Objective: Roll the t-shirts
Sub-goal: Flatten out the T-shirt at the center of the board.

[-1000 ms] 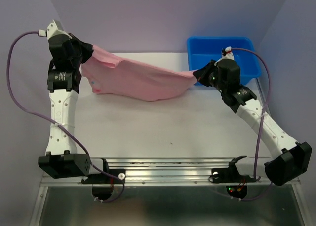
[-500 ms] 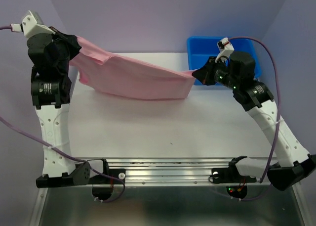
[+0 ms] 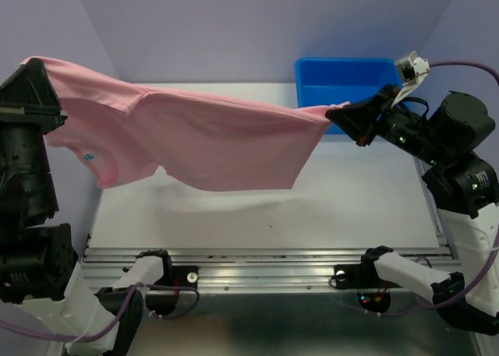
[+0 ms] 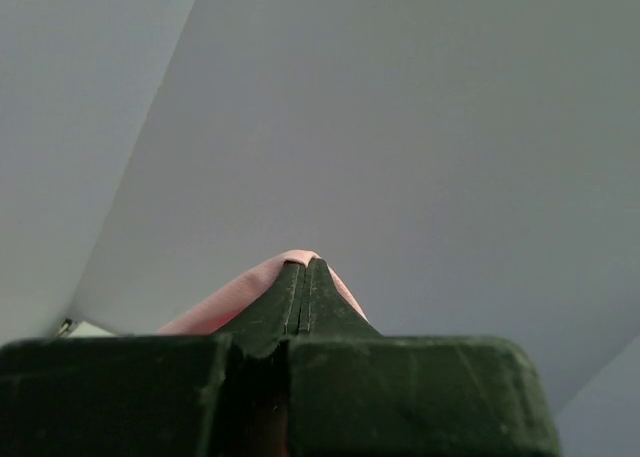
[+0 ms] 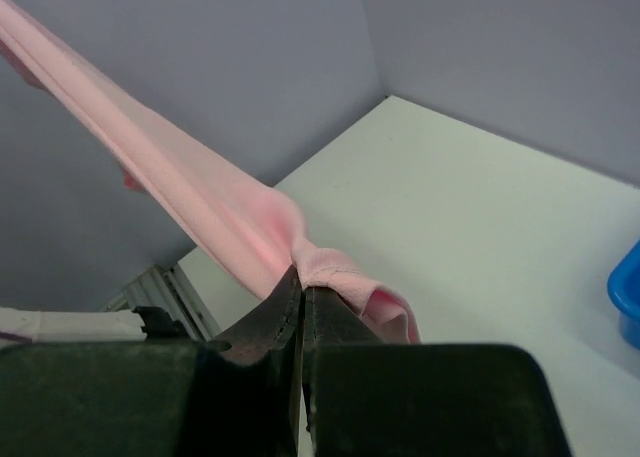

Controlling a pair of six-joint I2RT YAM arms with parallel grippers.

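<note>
A light pink t-shirt hangs stretched in the air above the white table, held at both ends. My left gripper is raised high at the far left and is shut on one edge of the t-shirt. My right gripper is shut on the opposite edge, where the t-shirt bunches at its tips. The cloth sags in the middle and a small label shows near its left side. The left gripper shows only a sliver of pink past its closed tips.
A blue plastic bin stands at the back right of the table, just behind my right gripper. Purple-grey walls enclose the table on three sides. The metal rail with the arm bases runs along the near edge.
Both arms have lifted, raising the t-shirt off the table. The left gripper went up and to the left, the right one up and to the right, spreading the cloth wider.
</note>
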